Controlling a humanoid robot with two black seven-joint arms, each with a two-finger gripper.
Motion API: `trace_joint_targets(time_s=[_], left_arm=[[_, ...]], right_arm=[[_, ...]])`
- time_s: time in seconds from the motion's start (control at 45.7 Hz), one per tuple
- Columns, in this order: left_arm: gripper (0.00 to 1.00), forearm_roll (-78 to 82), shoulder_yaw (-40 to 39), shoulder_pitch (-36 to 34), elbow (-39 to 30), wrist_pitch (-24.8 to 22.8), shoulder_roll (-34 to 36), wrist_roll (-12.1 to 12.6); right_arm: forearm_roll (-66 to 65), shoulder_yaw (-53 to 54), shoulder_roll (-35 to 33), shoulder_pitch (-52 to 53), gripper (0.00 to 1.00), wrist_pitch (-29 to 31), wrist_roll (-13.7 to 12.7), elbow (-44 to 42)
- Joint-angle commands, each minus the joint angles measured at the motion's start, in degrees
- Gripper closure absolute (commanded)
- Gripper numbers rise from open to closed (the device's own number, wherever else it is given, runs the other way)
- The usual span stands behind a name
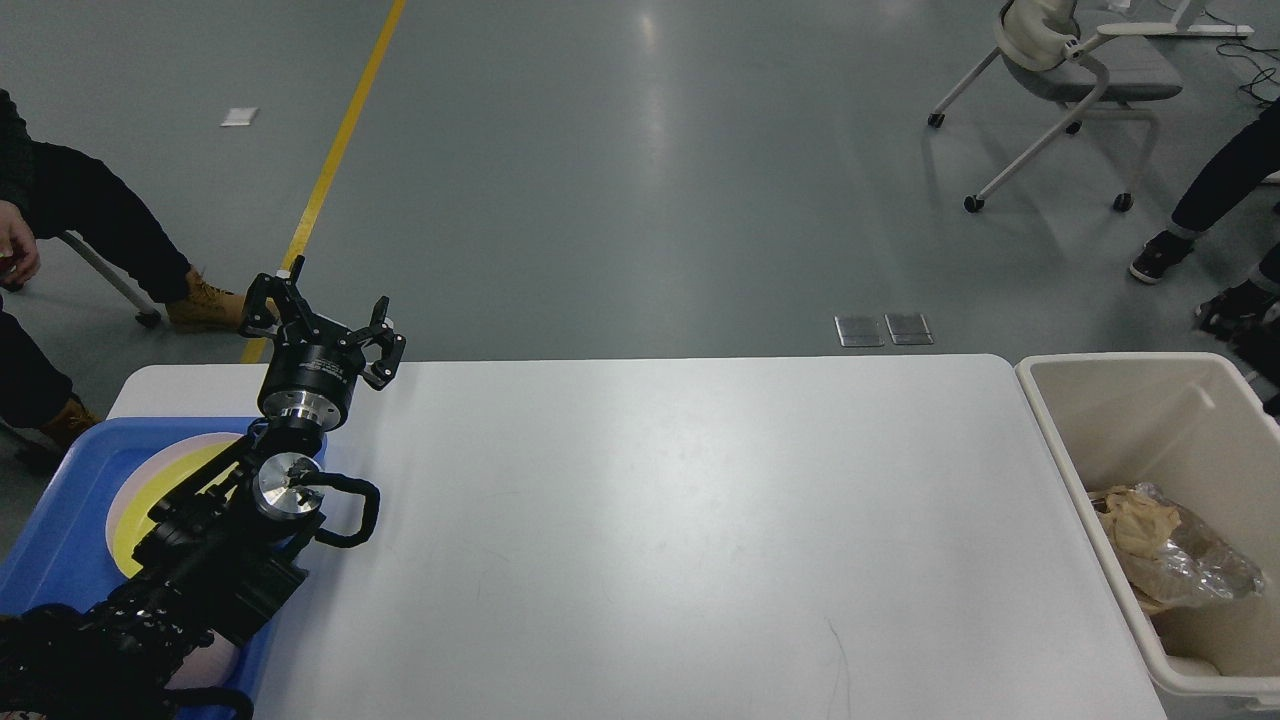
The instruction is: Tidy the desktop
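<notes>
The desktop (660, 520) is a broad white slab, smooth and matte with a faint sheen down its middle, rectangular with rounded far corners. It fills the lower centre of the view, between a blue tray (60, 520) on its left end and a cream bin (1150, 440) standing just off its right edge. A few thin scuff marks show near its front edge.

The tray is glossy moulded plastic with a raised, rounded rim; inside it lie round flat plates (160, 475), a pale pink one with a yellow one on top, partly hidden by the arm. The bin is a smooth-walled rectangular tub holding crumpled tan paper (1130, 525) and a wad of clear crinkled film (1195, 565).

The left arm, black with ribbed cable loops and a polished metal joint cap, rises over the tray's inner edge. The left gripper (322, 318) stands above the desk's far left corner, its two hooked fingers spread apart and holding nothing. The right gripper is out of sight.
</notes>
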Motion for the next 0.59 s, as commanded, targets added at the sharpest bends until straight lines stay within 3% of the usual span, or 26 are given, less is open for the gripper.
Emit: trace_joint_targets(time_s=[0.0, 0.394, 0.569], left_arm=[[0.04, 0.00, 0.00, 0.01, 0.00, -0.01, 0.00, 0.00], [0.04, 0.00, 0.00, 0.01, 0.00, -0.01, 0.00, 0.00], [0.04, 0.00, 0.00, 0.01, 0.00, -0.01, 0.00, 0.00]], right_arm=[[0.19, 3.70, 0.55, 3.31, 0.00, 0.24, 0.04, 0.15], [0.62, 17.32, 4.33, 2.62, 0.00, 0.42, 0.30, 0.06], [0.71, 30.49, 4.76, -1.86, 0.00, -0.02, 0.48, 0.15]])
